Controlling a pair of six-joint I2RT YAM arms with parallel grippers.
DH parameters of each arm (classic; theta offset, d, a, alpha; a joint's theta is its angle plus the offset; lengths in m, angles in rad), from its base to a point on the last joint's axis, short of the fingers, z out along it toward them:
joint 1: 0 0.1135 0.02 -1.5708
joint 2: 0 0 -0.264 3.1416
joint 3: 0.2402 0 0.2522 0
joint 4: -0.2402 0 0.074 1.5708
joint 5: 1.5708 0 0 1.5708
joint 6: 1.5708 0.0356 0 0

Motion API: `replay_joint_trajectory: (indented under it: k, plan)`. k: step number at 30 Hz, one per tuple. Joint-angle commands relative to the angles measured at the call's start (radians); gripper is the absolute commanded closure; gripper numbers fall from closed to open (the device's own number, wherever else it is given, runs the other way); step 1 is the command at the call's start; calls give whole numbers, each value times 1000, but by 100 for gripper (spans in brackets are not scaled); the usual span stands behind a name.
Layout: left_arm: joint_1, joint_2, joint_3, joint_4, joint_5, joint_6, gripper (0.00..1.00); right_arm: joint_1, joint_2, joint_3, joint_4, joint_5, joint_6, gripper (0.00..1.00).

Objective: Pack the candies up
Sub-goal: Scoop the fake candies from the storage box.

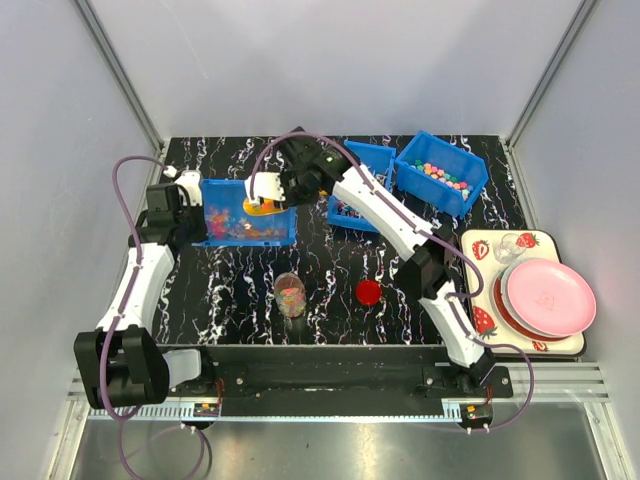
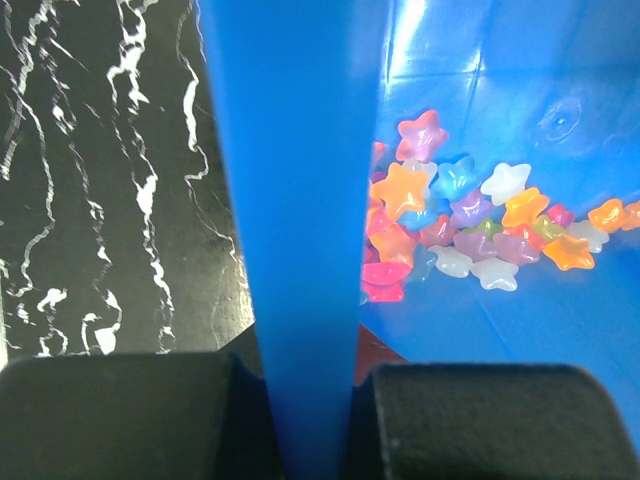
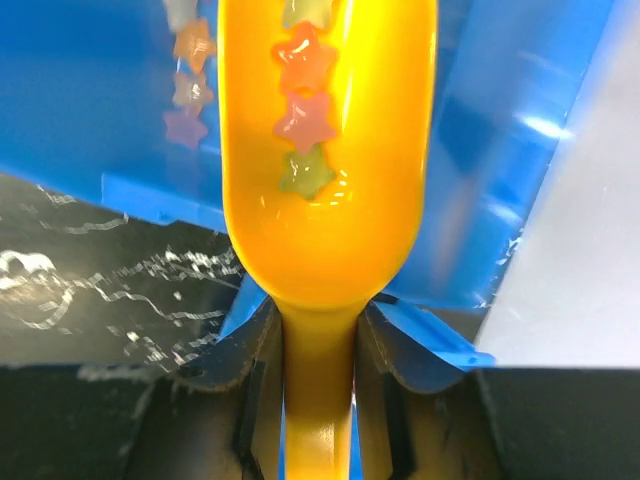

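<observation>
Packing is partway: the jar (image 1: pixel 291 296), lower centre of the top view, seems part-filled, with its red lid (image 1: pixel 368 292) lying off beside it. The right gripper (image 3: pixel 318 390) clamps the yellow scoop (image 3: pixel 330 220), which carries a few candies (image 3: pixel 300 110) over the upper-left blue bin (image 1: pixel 212 186). The left gripper (image 2: pixel 300 400) pinches the bin's wall.

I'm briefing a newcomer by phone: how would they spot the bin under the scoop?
On the black marbled table, look along the far row of blue bins for the leftmost bin, its wall pinched by the left hand. Unlike its neighbours, it holds star-shaped candies and has the yellow scoop above it.
</observation>
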Motion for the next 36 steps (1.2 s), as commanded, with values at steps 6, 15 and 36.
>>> replay_joint_trajectory:
  k: [6, 15, 36]
  plan:
    - [-15, -56, 69, 114, 8, -41, 100, 74, 114, 46, -163, 266, -193, 100]
    - [-36, -35, 59, 128, -114, -43, 100, 92, 98, 36, -118, 366, -225, 100]
    - [-79, 19, 65, 114, -311, -121, 100, 246, 299, 175, 9, 477, -256, 100]
